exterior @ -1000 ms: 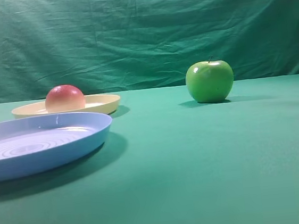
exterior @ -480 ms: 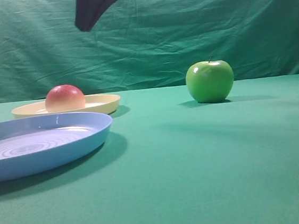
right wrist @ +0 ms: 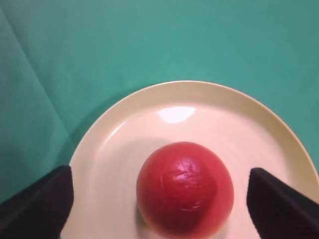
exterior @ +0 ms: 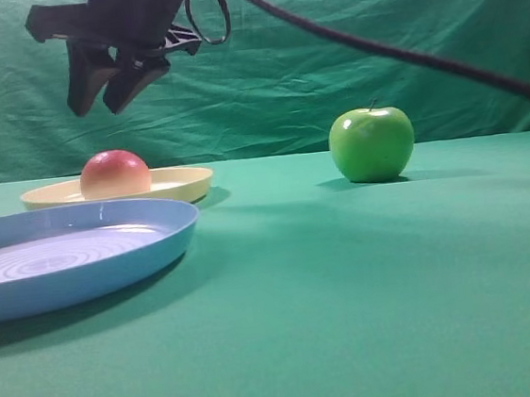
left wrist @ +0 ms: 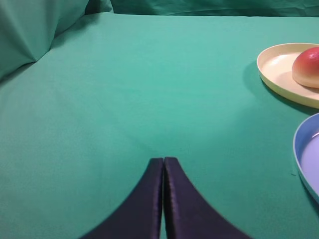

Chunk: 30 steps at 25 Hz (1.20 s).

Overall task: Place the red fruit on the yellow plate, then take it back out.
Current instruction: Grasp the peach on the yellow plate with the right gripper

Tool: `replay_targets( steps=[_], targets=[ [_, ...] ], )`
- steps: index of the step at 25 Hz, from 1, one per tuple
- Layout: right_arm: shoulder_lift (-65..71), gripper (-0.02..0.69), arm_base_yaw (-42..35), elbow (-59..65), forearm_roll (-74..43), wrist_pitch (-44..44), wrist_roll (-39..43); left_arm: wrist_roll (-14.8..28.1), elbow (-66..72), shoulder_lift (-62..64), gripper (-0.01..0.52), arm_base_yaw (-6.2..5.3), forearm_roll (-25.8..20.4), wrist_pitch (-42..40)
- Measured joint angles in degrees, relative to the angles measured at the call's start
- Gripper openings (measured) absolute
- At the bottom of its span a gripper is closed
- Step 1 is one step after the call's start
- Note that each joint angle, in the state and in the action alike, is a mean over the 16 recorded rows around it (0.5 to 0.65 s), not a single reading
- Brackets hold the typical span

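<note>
1. The red fruit (exterior: 114, 173) sits inside the yellow plate (exterior: 183, 181), at about the plate's centre in the high view; bare plate floor shows on every side of it in the right wrist view.
2. The right gripper (exterior: 108, 77) hangs well above the fruit, touching nothing; its fingers (right wrist: 40, 201) stand wide apart, at 9 and 3 o'clock of the fruit.
3. The left gripper (left wrist: 163, 172) has its jaws pressed together, empty, over bare green table (exterior: 369, 282).
4. The blue plate (exterior: 111, 262) lies at 6 o'clock of the yellow plate, rims near but apart.
5. The green apple (exterior: 371, 144) stands at 3 o'clock, well apart, with open cloth between.
</note>
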Motion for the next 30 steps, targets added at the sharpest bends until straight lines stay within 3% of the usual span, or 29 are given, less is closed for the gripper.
replay_targets(
  steps=[4, 7, 15, 23, 30],
  targets=[
    [1.75, 0.643, -0.1, 0.0, -0.03, -1.78, -0.07, -0.01, 0.0, 0.0, 0.0, 0.0, 0.0, 0.0],
    [2.97, 0.628, -0.28, 0.0, -0.06, -2.96, -0.09, -0.01, 0.0, 0.0, 0.0, 0.0, 0.0, 0.0],
    [5.07, 0.439, -0.9, -0.28, -0.13, -3.84, -0.1, -0.01, 0.0, 0.0, 0.0, 0.0, 0.0, 0.0],
    [3.21, 0.231, -2.49, -2.78, -0.29, 4.09, 0.27, -0.01, 0.0, 0.0, 0.0, 0.0, 0.0, 0.0],
    [-4.13, 0.186, -5.52, -5.41, -0.71, 16.32, 1.62, -0.01, 0.0, 0.0, 0.0, 0.0, 0.0, 0.0]
  ],
)
